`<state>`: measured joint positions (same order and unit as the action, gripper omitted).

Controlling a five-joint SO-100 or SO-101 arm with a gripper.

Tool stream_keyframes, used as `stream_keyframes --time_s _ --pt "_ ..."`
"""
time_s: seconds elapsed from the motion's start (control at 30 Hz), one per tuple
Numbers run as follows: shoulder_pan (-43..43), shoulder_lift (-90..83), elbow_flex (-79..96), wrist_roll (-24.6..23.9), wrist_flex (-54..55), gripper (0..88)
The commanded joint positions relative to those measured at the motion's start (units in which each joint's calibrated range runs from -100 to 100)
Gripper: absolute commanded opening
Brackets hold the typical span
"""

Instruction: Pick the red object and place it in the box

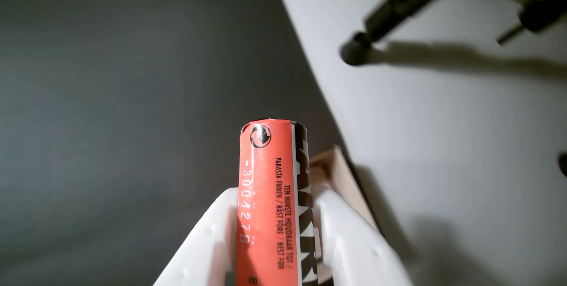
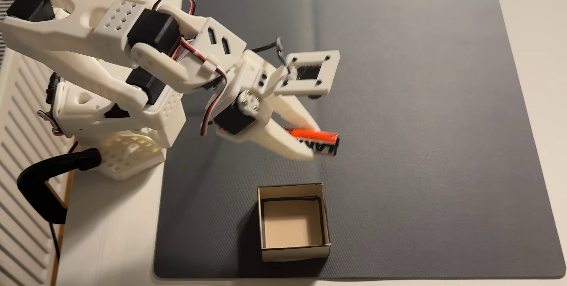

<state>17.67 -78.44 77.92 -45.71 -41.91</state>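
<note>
The red object (image 1: 266, 202) is an orange-red cylinder with printed digits and black-and-white lettering. My white gripper (image 1: 274, 197) is shut on it, one finger on each side, and its end sticks out past the fingertips. In the fixed view the gripper (image 2: 313, 142) holds the red object (image 2: 316, 136) in the air above the dark mat, up and slightly right of the box (image 2: 293, 250). The box is a small open-top cardboard square with nothing in it, standing near the mat's front edge. A tan corner of the box (image 1: 339, 175) shows behind my right finger in the wrist view.
A dark grey mat (image 2: 414, 89) covers most of the white table (image 2: 116, 227). The arm's base (image 2: 122, 139) and a black cable (image 2: 49, 178) stand at the left. Black tripod legs (image 1: 398, 7) rest on the table beyond the mat in the wrist view.
</note>
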Motion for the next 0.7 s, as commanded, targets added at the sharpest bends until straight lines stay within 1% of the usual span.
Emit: stream_keyframes --time_s 0.0,0.2,0.47,0.67 --pt "2.97 -2.77 0.86 -0.08 0.04 1.4" --pt "6.83 -6.94 3.85 -0.45 0.3 1.6" --pt "8.17 -10.08 11.11 -0.45 1.0 1.6" --pt "7.57 -12.04 18.36 -0.45 7.12 1.7"
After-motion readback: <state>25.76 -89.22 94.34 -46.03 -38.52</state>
